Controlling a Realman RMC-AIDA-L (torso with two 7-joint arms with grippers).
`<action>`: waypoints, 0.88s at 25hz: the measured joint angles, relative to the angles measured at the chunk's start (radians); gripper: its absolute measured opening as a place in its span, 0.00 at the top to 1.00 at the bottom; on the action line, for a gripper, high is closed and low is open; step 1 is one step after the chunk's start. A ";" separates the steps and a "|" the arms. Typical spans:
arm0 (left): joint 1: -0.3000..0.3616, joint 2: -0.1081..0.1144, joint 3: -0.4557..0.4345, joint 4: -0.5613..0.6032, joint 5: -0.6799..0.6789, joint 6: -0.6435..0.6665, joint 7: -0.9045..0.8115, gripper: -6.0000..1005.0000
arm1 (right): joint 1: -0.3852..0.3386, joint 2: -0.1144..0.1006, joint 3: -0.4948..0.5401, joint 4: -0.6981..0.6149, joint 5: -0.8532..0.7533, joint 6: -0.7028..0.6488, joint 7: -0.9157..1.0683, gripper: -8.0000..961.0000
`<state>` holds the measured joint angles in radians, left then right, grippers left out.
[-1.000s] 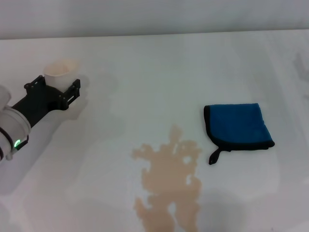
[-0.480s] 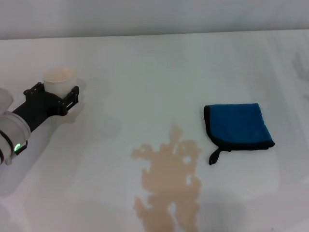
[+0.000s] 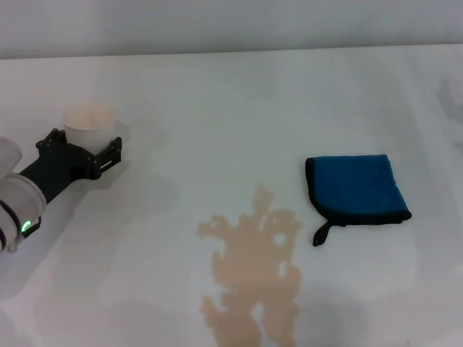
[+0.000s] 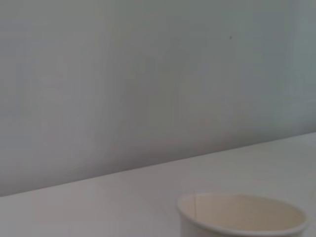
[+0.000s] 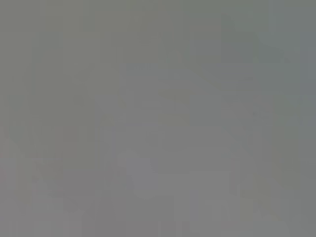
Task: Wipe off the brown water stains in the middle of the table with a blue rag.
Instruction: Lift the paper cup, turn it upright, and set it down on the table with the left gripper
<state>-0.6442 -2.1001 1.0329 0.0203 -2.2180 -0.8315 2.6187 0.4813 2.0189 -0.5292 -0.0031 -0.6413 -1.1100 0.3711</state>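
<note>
The brown water stains [image 3: 253,278] spread as a pale tan blotch over the near middle of the white table [image 3: 217,108]. To their right and slightly farther back, the folded blue rag [image 3: 354,186] lies flat, its black loop tag pointing at the stains. Nothing touches the rag. At the far left, my left gripper [image 3: 82,142] has its black fingers on either side of a cream paper cup [image 3: 89,119] and is opening around it. The left wrist view shows the cup's rim [image 4: 242,217]. My right gripper is out of view.
The table's far edge meets a plain grey wall [image 3: 231,25]. Bare white tabletop lies between the cup and the stains. The right wrist view shows only flat grey.
My left gripper has moved down toward the table, with the paper cup moving along in it. The rag and the stains have not moved.
</note>
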 joint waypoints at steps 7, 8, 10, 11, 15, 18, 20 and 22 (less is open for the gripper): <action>0.002 -0.001 0.003 -0.019 0.002 0.000 0.000 0.14 | 0.008 0.001 0.000 0.002 0.000 0.000 0.000 0.11; 0.002 -0.001 0.003 -0.019 0.002 0.000 0.000 0.14 | 0.008 0.001 -0.001 0.003 0.000 0.000 0.000 0.11; 0.002 -0.001 0.003 -0.023 0.002 0.000 0.000 0.14 | 0.009 0.001 -0.001 0.003 0.000 0.000 0.000 0.11; 0.003 -0.001 0.003 -0.024 0.002 0.000 0.000 0.14 | 0.010 0.001 -0.001 0.003 0.000 0.000 0.000 0.11; 0.012 -0.002 0.003 -0.024 0.002 -0.003 0.001 0.13 | 0.010 0.001 -0.002 0.003 0.000 -0.001 0.000 0.11; 0.021 -0.002 0.003 -0.024 0.001 -0.011 0.001 0.13 | 0.010 0.001 -0.002 0.004 0.000 -0.002 0.000 0.11; 0.028 -0.002 0.003 -0.024 0.000 -0.021 0.001 0.13 | 0.010 0.001 -0.002 0.004 0.000 -0.002 0.000 0.11; 0.038 -0.002 0.003 -0.024 0.000 -0.044 0.000 0.13 | 0.009 0.001 -0.002 0.004 0.000 -0.002 0.000 0.11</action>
<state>-0.6058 -2.1016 1.0354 -0.0033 -2.2179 -0.8755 2.6188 0.4908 2.0203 -0.5308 0.0007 -0.6411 -1.1123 0.3713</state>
